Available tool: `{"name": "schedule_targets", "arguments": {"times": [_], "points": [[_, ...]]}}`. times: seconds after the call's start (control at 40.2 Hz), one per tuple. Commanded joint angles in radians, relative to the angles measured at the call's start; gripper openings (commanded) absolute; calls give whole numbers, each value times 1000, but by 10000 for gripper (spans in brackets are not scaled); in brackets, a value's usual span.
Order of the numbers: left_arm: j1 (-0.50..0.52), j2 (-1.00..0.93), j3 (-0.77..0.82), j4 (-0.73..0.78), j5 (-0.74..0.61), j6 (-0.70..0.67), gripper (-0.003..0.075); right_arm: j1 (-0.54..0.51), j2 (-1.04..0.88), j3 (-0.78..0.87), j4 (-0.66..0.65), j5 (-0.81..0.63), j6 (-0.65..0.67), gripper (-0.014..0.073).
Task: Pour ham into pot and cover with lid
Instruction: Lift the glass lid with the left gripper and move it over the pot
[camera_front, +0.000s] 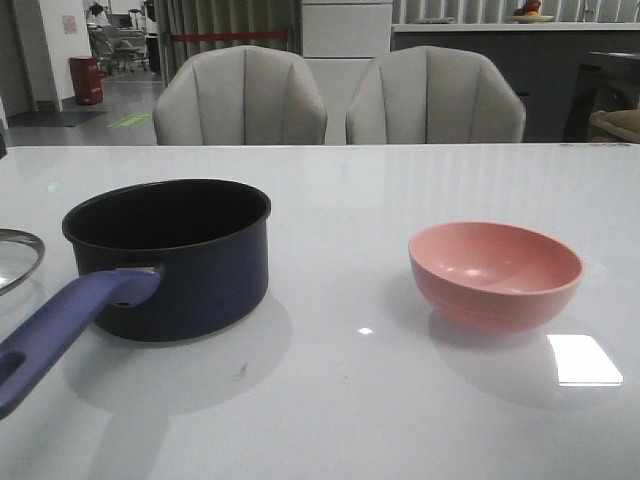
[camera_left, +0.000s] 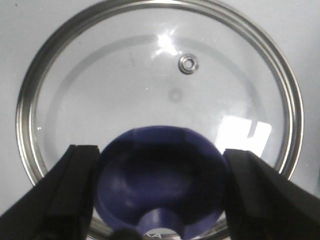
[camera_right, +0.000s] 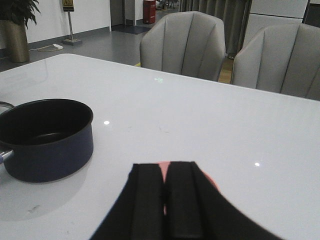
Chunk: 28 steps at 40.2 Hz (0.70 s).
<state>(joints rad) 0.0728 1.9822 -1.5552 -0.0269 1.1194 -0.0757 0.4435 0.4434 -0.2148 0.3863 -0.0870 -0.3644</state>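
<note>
The dark navy saucepan with a black inside and a long purple-blue handle (camera_front: 168, 260) stands uncovered at the left of the front view, its handle running toward the lower left corner, and what shows of its interior looks bare. No ham chunks can be made out in any view: the pink plastic bowl (camera_front: 496, 272) at the right of that frame, well apart from the saucepan, shows only a smooth inside from this angle. Whether the pour has happened therefore cannot be settled from these pictures; the covering step plainly has not. The round glass lid with a metal rim and purple-blue knob (camera_left: 160, 95) lies flat on the glossy white table (camera_front: 340, 400), only its edge visible at the far left of the front view, beside the saucepan. In the left wrist view the left gripper (camera_left: 161, 192) hangs over the lid with its black jaws closed against either side of the knob, pinching it. In the right wrist view the right gripper (camera_right: 166, 197) has its jaws pressed together, a sliver of the pink bowl showing behind them.
</note>
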Motion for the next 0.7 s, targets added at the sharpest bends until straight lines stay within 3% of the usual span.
{"name": "schedule_targets", "arguments": {"times": [0.0, 0.349, 0.672], "points": [[2, -59, -75, -7, 32, 13, 277, 2, 4, -30, -2, -72, -7, 148], [-42, -133, -255, -97, 76, 76, 277, 2, 4, -30, -2, -72, -7, 148], [-284, -141, -346, -86, 133, 96, 277, 2, 4, -30, -2, -72, -7, 148]]}}
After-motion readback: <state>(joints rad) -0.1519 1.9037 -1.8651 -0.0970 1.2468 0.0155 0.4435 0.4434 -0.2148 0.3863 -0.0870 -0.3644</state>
